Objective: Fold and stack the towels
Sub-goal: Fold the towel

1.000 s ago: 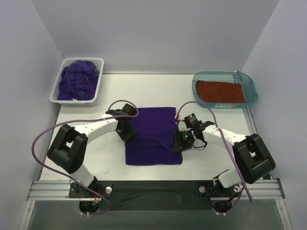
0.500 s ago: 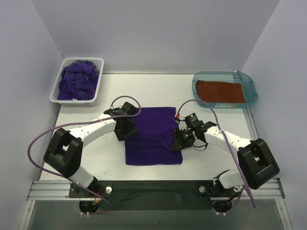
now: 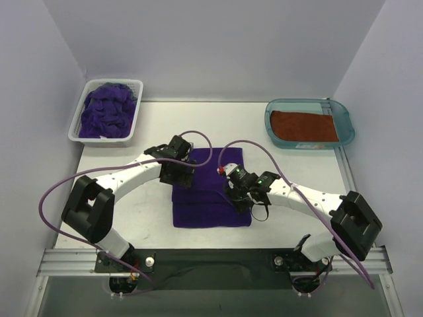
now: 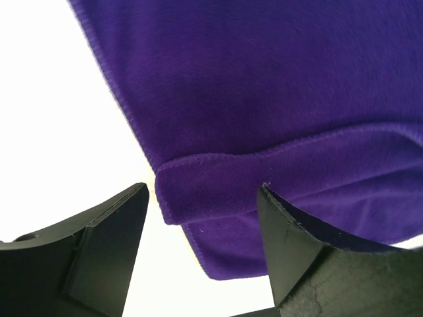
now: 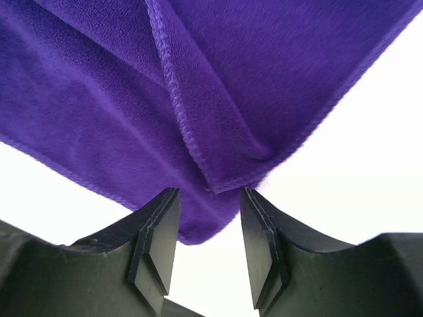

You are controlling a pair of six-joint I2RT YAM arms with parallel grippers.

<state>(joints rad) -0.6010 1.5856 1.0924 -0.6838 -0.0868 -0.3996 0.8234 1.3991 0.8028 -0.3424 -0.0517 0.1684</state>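
Being light and floppy, the purple towel [image 3: 211, 198] is probably best pinched at the folded hem just ahead of the left gripper [image 4: 203, 191] and right gripper [image 5: 209, 193], both parted, empty.

No text, label, brand, number or sign was legible in any of the three views.
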